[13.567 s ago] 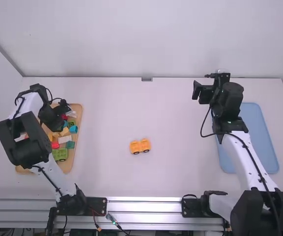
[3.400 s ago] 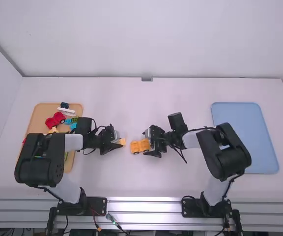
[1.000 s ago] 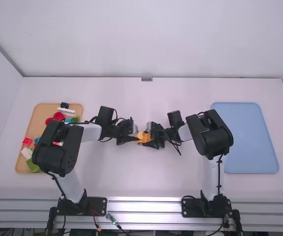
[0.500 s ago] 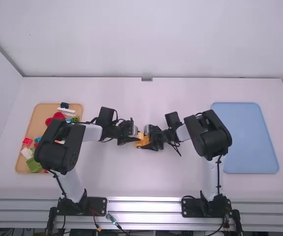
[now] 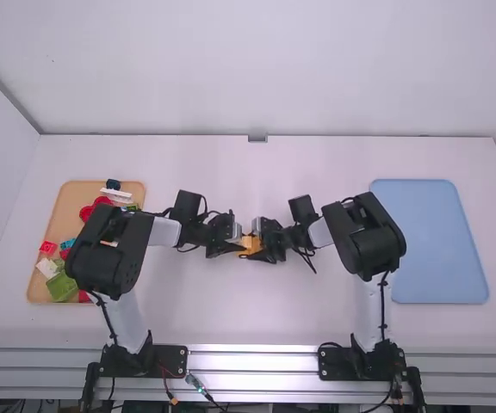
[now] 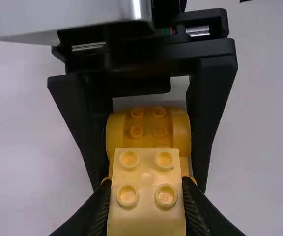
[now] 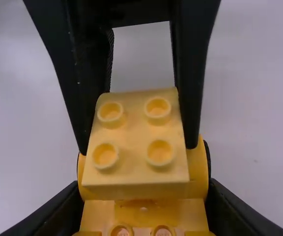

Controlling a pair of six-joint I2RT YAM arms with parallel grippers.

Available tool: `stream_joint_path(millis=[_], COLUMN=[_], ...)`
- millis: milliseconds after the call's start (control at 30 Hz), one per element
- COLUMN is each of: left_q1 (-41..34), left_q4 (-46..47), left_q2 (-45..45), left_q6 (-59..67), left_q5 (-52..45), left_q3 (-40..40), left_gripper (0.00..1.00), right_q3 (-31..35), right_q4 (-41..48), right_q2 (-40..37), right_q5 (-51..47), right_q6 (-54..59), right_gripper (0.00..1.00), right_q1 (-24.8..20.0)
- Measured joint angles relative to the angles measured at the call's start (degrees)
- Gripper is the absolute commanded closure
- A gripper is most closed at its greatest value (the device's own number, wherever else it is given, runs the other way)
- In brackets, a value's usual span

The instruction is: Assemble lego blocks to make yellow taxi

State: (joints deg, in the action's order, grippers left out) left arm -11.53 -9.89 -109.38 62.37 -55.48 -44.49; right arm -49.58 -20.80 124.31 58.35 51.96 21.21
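In the middle of the high view, the toy car (image 5: 252, 249) is orange-yellow. The block (image 6: 147, 164) on it is a lighter, creamy yellow all over, bumps too. At the left, the wooden tray (image 5: 76, 196) is tan, with a red block (image 5: 48, 248), a green block (image 5: 63, 287) and a white block (image 5: 115, 195). At the right, the flat tray (image 5: 437, 241) is plain light blue.

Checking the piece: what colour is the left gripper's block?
Pale yellow block; clearest in left wrist view.

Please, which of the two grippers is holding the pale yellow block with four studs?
The left gripper: its fingers press the sides of the pale yellow block. The right gripper instead holds the darker, orange-yellow car base.
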Motion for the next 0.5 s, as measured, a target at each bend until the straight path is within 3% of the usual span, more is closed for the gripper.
stream_joint_path(millis=[300,500], left_q1=[-0.1,-0.2], left_q4=[-2.4,-2.8], left_q2=[0.0,0.0], left_q6=[0.0,0.0], left_q5=[-1.1,-0.8], left_q3=[1.5,1.5], left_gripper=[0.94,0.96], right_q3=[0.1,0.0], right_q4=[-0.5,-0.2], right_q2=[0.0,0.0], right_q5=[-0.3,-0.3], right_q6=[-0.6,-0.4], right_gripper=[0.45,0.45], right_q1=[0.2,0.2])
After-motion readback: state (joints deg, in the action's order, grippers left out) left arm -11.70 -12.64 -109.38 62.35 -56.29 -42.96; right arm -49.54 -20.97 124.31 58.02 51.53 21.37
